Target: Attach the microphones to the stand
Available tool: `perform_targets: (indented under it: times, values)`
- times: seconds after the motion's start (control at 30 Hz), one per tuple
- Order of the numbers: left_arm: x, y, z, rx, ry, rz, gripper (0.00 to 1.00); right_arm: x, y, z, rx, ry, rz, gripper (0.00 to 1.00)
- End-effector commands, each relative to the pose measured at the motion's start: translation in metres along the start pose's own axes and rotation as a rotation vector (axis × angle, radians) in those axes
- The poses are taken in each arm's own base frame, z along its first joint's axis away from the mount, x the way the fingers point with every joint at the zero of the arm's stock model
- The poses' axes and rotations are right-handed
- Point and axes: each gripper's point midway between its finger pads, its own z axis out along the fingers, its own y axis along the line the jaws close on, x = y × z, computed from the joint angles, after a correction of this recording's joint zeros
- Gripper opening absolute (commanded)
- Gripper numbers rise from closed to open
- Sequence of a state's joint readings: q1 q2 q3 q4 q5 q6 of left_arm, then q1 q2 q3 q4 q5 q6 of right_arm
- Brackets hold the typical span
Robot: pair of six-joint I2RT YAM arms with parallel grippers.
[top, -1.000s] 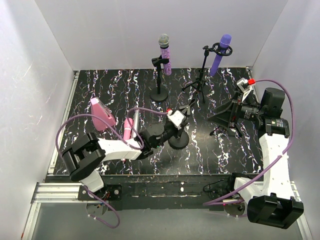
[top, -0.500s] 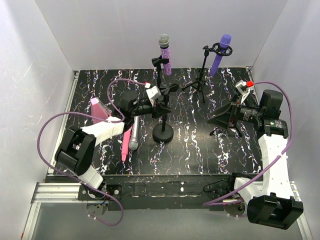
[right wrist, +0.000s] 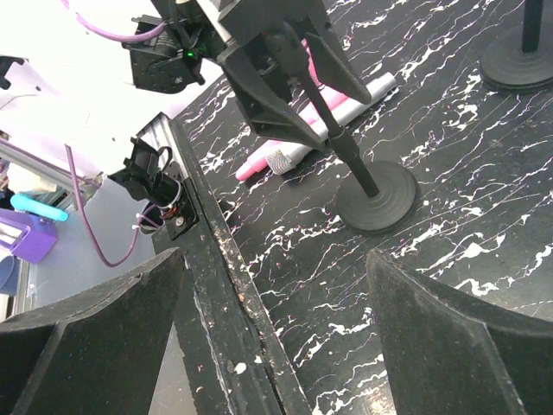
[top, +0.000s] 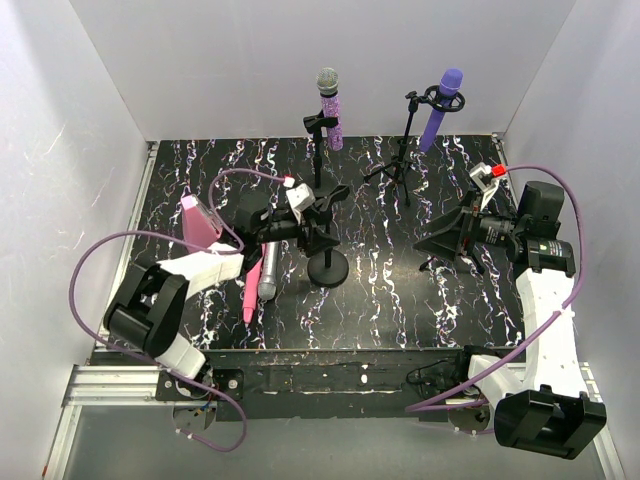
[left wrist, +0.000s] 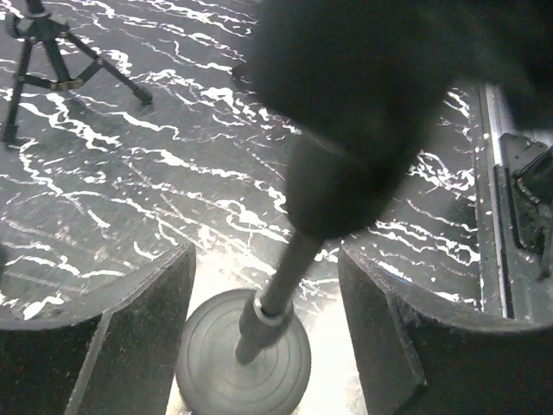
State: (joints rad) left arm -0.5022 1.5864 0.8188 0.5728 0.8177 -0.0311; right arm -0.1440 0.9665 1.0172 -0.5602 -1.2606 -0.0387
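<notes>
Loose microphones [top: 262, 278] left of round-base stand [top: 327, 268], mounted microphones [top: 330, 112] behind

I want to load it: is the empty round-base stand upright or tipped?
Upright. The stand's round base lies flat on the table, pole rising between the fingers of the left claw.

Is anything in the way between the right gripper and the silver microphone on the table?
Yes: the empty round-base stand, with the left gripper around its pole, sits between the right gripper and the silver microphone.
</notes>
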Motion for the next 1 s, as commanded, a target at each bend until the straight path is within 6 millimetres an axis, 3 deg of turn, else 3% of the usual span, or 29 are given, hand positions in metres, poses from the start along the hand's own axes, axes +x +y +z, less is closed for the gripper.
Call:
perform_targets:
  times: [0.0, 0.4, 0.6, 0.77, 0.97]
  values:
    - [-0.024, -0.006, -0.022, -0.087, -0.04, 0.05, 0.7, -0.001, 0.007, -0.001, -0.031, -0.007, -0.04, 0.93]
    - [-0.015, -0.013, -0.089, -0.415, -0.018, -0.133, 0.98, 0.013, 0.0, -0.005, 0.031, 0.03, -0.118, 0.95]
    - [-0.005, -0.014, -0.116, -0.566, 0.035, -0.299, 0.98, 0.02, -0.006, -0.006, 0.067, 0.041, -0.131, 0.95]
    - [0.029, -0.007, -0.13, -0.716, 0.176, -0.495, 0.98, 0.024, -0.007, -0.006, 0.069, 0.045, -0.143, 0.95]
    - [0.032, 0.01, -0.141, -0.855, 0.223, -0.543, 0.98, 0.026, -0.01, -0.006, 0.076, 0.047, -0.143, 0.95]
